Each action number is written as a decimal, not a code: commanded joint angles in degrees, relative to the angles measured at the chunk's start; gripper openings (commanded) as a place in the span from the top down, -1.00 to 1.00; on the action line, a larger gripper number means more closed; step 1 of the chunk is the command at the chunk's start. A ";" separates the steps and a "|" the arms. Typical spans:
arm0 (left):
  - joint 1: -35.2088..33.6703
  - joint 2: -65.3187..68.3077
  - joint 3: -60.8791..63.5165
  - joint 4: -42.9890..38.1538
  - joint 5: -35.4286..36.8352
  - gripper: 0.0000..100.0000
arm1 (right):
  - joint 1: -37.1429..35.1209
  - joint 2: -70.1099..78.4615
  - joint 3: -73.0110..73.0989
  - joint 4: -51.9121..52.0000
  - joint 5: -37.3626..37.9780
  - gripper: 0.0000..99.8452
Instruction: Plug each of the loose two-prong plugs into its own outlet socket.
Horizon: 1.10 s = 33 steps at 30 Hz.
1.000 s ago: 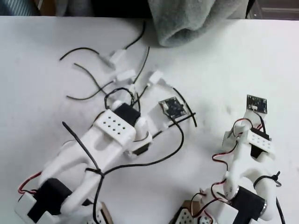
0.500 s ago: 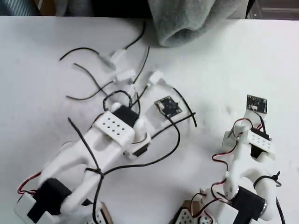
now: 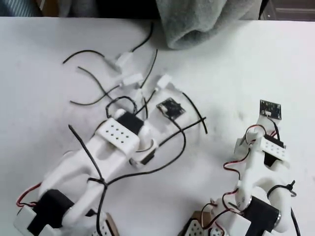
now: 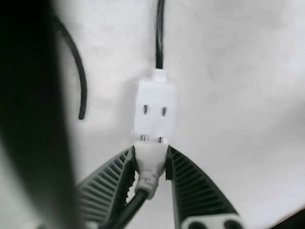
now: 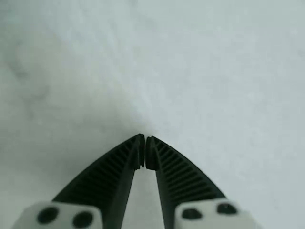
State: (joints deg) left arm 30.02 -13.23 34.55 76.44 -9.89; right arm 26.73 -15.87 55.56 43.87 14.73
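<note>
holding a white two-prong plug [image 4: 148,164] clamped in my left gripper [image 4: 151,160], prongs meeting the white black-corded outlet socket [image 4: 155,107], left of centre; my right gripper [image 5: 144,152] is pinched closed, empty, over the white table [image 5: 214,71] at right.

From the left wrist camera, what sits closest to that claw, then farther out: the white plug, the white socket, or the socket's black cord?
1. White plug: clamped between the fingers of the left gripper.
2. White outlet socket: straight ahead, right against the plug's prongs.
3. Socket's black cord: leaves the socket's far end, farthest away.
</note>
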 commanded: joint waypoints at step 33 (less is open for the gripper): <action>-1.19 -1.71 9.93 -8.79 2.02 0.88 | -0.48 -1.54 -0.18 -0.84 -0.53 0.96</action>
State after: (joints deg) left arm 28.35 -14.37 44.48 67.82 -8.57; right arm 26.73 -15.87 55.56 43.87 14.73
